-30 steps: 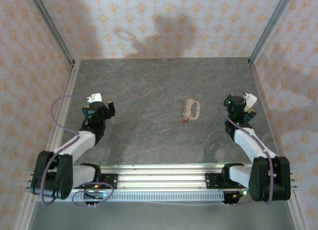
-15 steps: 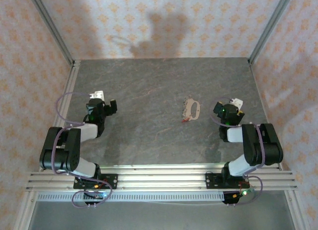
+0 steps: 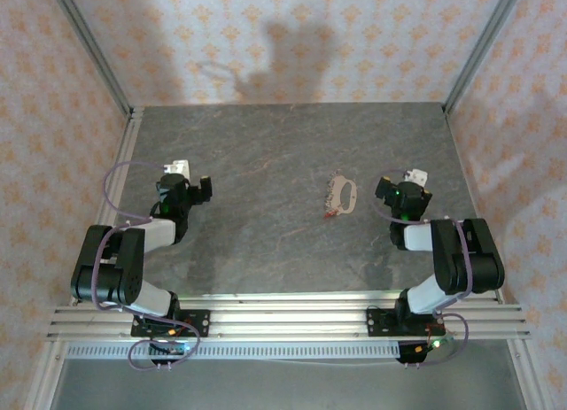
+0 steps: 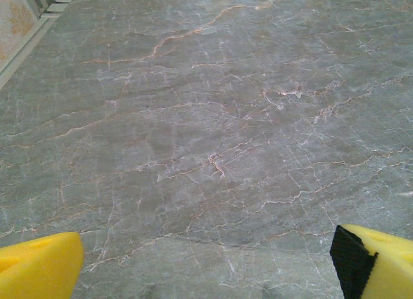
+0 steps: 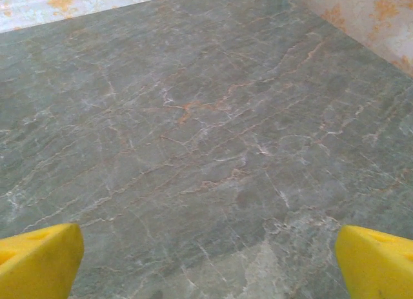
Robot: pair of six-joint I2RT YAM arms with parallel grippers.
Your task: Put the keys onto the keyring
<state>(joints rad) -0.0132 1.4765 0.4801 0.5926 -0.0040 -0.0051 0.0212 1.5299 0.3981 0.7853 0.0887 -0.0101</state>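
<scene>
Left claw [image 3: 188, 181] and right claw [image 3: 400, 183] wide open, arms folded, keyring [image 3: 344, 195] between them.

1. Keyring [image 3: 342, 193]: thin pale tan oval loop, lying flat on table [image 3: 266, 242], right of centre. Fringe of small pale pieces along its left edge.
2. Key [image 3: 330, 213]: tiny, red head, at loop's near-left end. Threaded or loose: cannot tell.

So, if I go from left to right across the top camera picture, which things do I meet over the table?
left arm → keyring → right arm
</scene>
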